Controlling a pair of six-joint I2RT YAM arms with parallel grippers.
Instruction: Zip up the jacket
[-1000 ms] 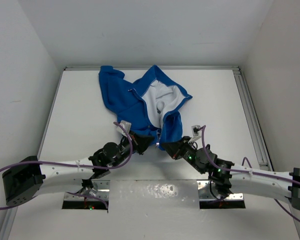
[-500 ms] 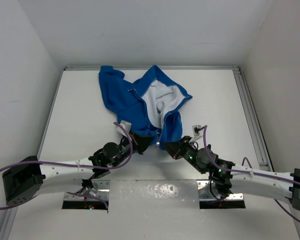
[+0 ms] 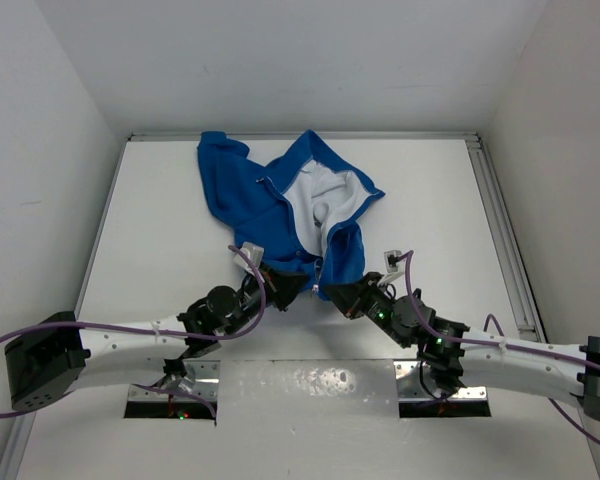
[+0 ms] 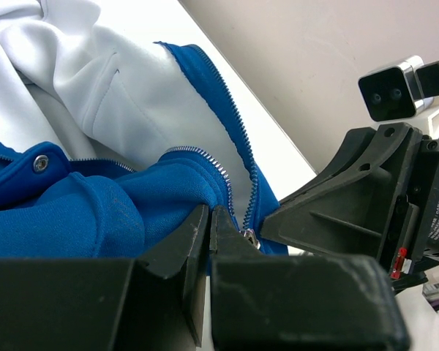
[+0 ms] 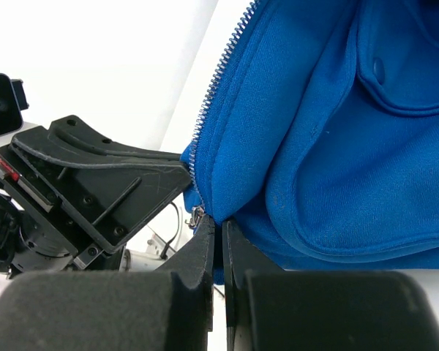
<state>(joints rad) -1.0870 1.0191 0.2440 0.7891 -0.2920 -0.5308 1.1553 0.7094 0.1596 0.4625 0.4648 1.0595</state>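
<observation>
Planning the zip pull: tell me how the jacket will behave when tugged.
Likely floppy: the jacket lies crumpled in soft folds, so it should bunch, not slide whole. Its zipper edge curves loosely and may ripple unless held taut.

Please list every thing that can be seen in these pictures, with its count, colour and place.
jacket: one, bright blue with white lining, lying open on the far half of the table.
zipper: one, silver teeth, along the jacket's front edges, sides apart.
snap button: one, silver, on the blue fabric.
table: one, white, under the jacket.
cables: purple, along both arms.
left gripper: one, black, shut on the jacket's lower edge.
right gripper: one, black, shut on the jacket's other lower edge, close beside the left gripper.
</observation>
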